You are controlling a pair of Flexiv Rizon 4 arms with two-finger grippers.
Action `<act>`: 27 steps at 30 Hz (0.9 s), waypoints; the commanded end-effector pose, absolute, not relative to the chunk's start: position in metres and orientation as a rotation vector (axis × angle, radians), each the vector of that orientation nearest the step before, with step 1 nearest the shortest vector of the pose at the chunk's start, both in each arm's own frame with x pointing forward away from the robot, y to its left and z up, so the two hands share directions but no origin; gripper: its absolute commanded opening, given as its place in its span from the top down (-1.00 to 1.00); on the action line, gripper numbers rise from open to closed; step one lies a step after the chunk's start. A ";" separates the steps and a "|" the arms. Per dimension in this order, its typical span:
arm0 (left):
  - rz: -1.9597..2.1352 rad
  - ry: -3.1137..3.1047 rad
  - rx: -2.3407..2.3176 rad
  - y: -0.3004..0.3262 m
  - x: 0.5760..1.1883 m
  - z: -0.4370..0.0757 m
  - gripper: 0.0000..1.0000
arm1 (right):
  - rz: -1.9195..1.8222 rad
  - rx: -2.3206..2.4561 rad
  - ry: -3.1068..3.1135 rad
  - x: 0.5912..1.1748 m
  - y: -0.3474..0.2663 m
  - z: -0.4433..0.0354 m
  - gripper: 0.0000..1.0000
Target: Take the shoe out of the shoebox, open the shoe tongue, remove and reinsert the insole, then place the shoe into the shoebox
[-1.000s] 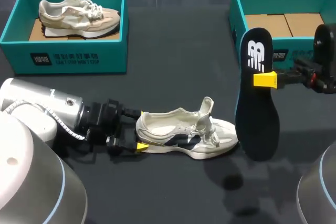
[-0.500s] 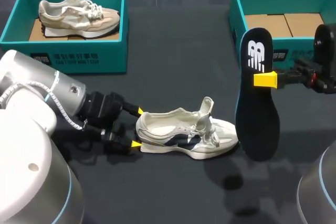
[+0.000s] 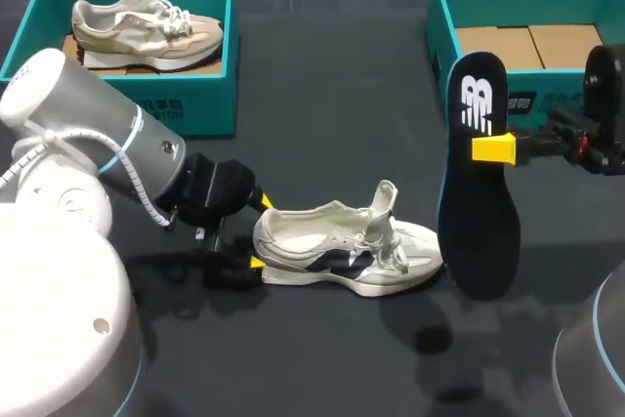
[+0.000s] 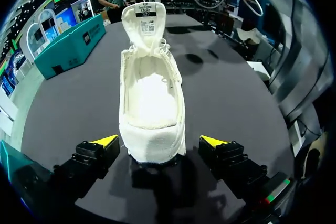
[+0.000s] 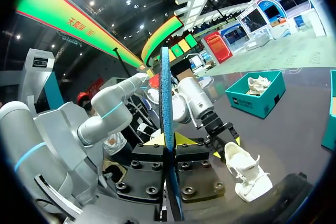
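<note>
A white shoe (image 3: 344, 249) lies on the dark table with its tongue (image 3: 384, 200) pulled up; the left wrist view looks into it from the heel (image 4: 152, 141). My left gripper (image 3: 260, 231) is open, its yellow fingertips (image 4: 105, 141) on either side of the heel without touching it. Above the table to the right of the shoe's toe, a black insole (image 3: 479, 183) hangs upright, with my right gripper (image 3: 491, 147) shut on it. In the right wrist view the insole (image 5: 167, 129) shows edge-on between the fingers (image 5: 181, 139), with the shoe (image 5: 247, 174) beyond it.
A teal shoebox (image 3: 127, 104) at the back left holds a beige shoe (image 3: 145, 28). A second teal shoebox (image 3: 441, 26) at the back right has only cardboard on its floor. Bare table lies in front of the white shoe.
My left arm has swung upward and rolled while its gripper stays at the shoe's heel. The right arm, the insole and the shoe have not moved.
</note>
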State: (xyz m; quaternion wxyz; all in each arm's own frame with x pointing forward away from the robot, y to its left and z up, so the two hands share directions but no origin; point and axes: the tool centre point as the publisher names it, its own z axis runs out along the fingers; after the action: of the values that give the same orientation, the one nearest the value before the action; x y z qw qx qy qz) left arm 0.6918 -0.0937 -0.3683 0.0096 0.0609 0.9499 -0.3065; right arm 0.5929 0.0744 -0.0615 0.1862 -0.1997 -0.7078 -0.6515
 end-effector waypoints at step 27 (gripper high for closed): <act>-0.017 3.040 0.160 -0.104 0.699 -0.356 -1.00 | -1.835 -0.568 -1.995 0.591 0.075 -0.061 1.00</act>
State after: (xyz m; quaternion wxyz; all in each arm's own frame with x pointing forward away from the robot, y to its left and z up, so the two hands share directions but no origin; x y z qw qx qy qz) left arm 0.6964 -0.0986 -0.3549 0.0456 0.0566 0.9937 -0.0857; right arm 0.5926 0.0743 -0.0613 0.1860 -0.1999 -0.7077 -0.6516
